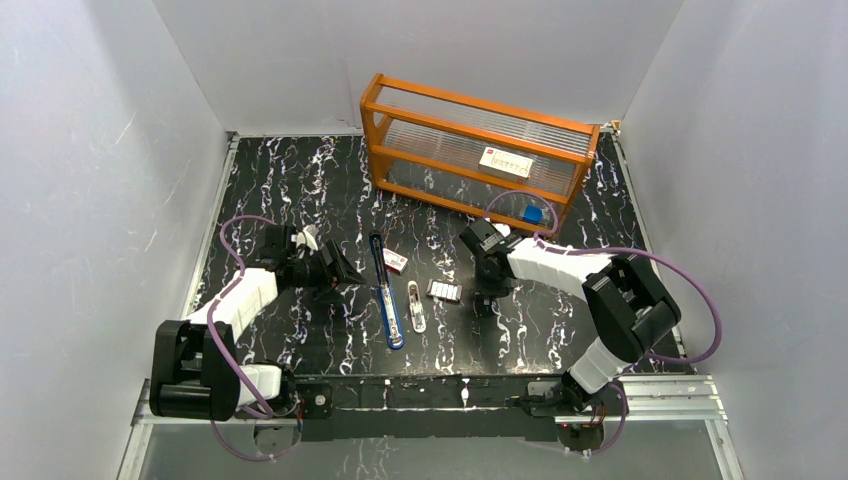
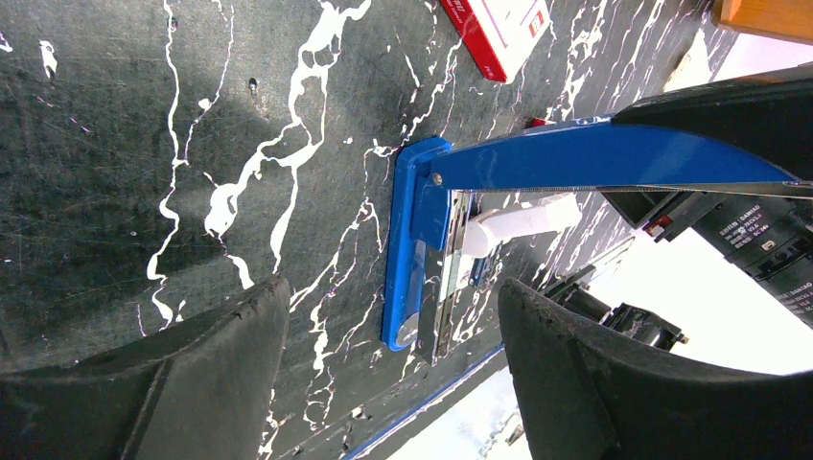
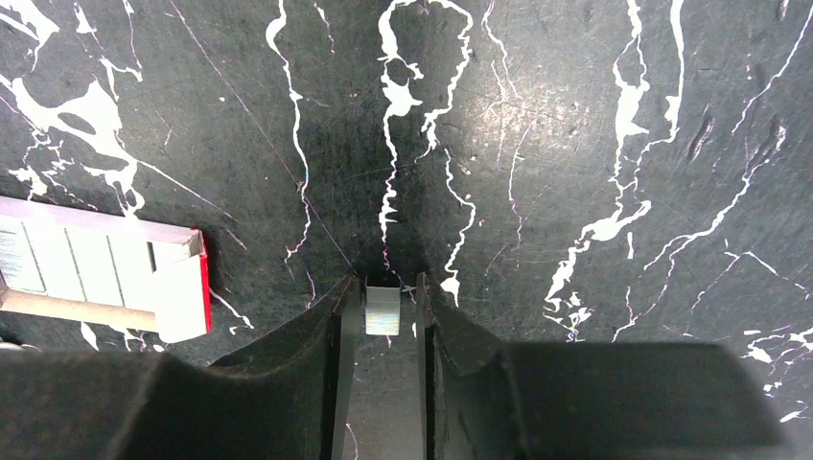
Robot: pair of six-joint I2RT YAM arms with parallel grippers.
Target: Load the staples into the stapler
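The blue stapler (image 1: pixel 386 303) lies opened out flat on the dark marbled table. In the left wrist view its blue base (image 2: pixel 406 259) and metal channel (image 2: pixel 447 287) lie ahead, with the blue top arm (image 2: pixel 594 158) swung away. My left gripper (image 1: pixel 343 274) (image 2: pixel 393 369) is open and empty, just left of the stapler. My right gripper (image 1: pixel 484 298) (image 3: pixel 383 287) is low over the table, jaws narrow. A small silvery block of staples (image 3: pixel 383 310) lies between its fingertips with a slight gap on the right. The staple tray (image 1: pixel 444 291) (image 3: pixel 91 268) holds more strips.
A small red-and-white box (image 1: pixel 395 262) (image 2: pixel 499 29) lies right of the stapler. A white rounded object (image 1: pixel 416 306) (image 2: pixel 522 220) lies between stapler and tray. An orange rack (image 1: pixel 470 150) stands at the back, a blue item (image 1: pixel 533 213) at its front.
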